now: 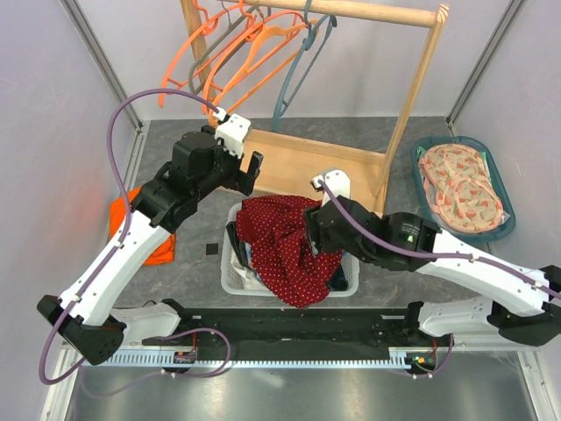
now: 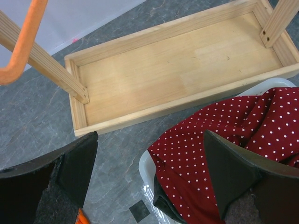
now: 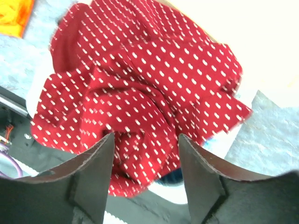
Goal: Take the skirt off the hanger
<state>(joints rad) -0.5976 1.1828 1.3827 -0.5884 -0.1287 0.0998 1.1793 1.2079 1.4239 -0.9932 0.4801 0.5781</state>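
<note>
Skirt (image 1: 282, 241), red with white dots, lies crumpled in a white basket (image 1: 230, 279) near the middle of the worktop (image 1: 193, 274), one edge spilling over the near rim. It looks light, soft and limp, so a pinch on a raised fold should lift it. Right hand (image 3: 145, 140) hovers just above it, fingers apart, gripping nothing. Left hand (image 2: 149, 137), wide open, hangs by the basket's far left corner. Hangers (image 1: 254, 48) hang on the far rack (image 1: 368, 10). Whether another is buried in the folds cannot be seen.
</note>
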